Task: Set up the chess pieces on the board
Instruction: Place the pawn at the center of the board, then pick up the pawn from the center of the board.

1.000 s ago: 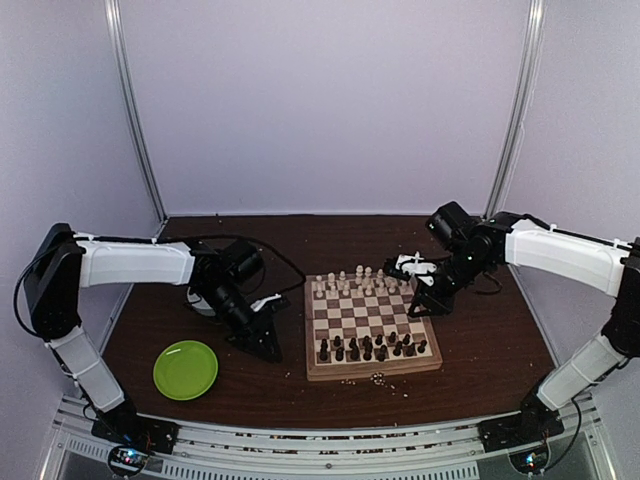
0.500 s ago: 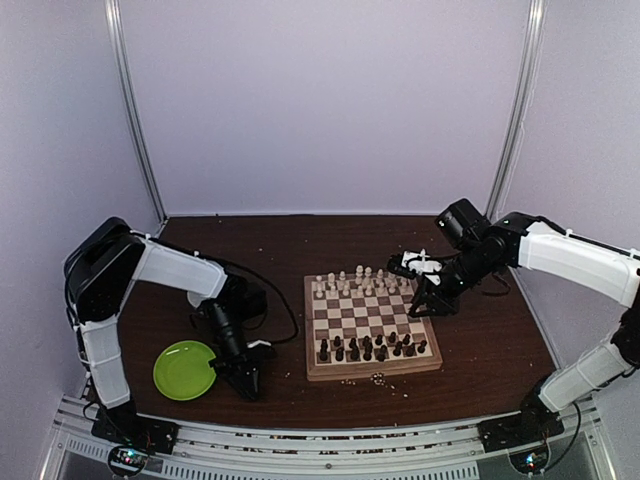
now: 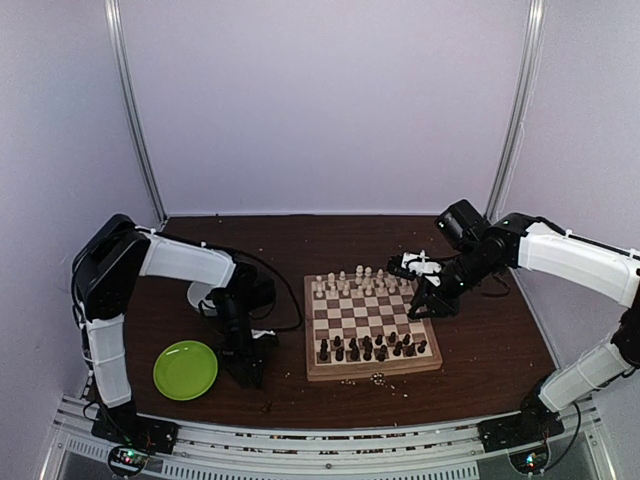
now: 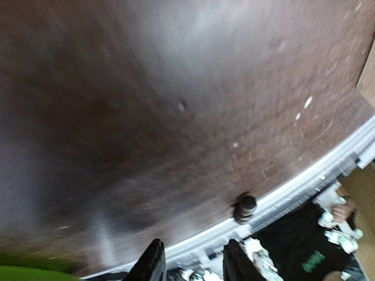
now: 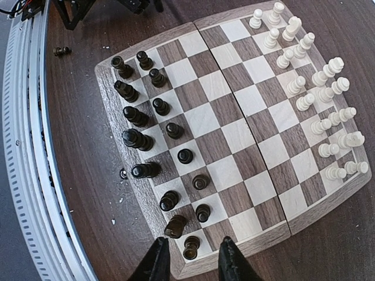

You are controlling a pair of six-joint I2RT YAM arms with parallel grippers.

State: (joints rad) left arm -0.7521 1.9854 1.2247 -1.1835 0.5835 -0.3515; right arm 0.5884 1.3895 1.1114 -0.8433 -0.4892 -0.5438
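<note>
Moved since earlier: the left arm has folded in toward its own base, and the left pincer [image 3: 250, 372] has dropped from nearer the chessboard's [image 3: 310, 340] left edge toward the front edge of the surface [image 3: 300, 250]. The right arm has barely shifted.
Left pincer: points down at the surface between the green plate [image 3: 185, 370] and the chessboard, close to the front edge. Its fingers [image 4: 153, 263] stand a narrow way apart with nothing between them.
Stray dark chessman [image 4: 245, 208]: on the surface just beyond the left pincer's fingertips, not touching them. It is close to the front rail [image 5: 23, 146], left of the chessboard's front-left corner.
Right pincer [image 5: 190, 254]: hovers at the chessboard's right edge, its jaws about half open and empty.
Chessboard: lies flat on the right-centre of the surface, well apart from the plate.
Dark chessmen [image 5: 146, 117]: on the two front rows, unevenly spaced. One at the front edge looks tipped on its side, though I cannot tell for certain.
Cream chessmen [image 5: 316, 99]: upright on the two far rows.
White bowl [image 3: 200, 294]: behind the left arm, mostly hidden.
Crumbs [image 3: 378, 378]: by the middle of the chessboard's front edge.
</note>
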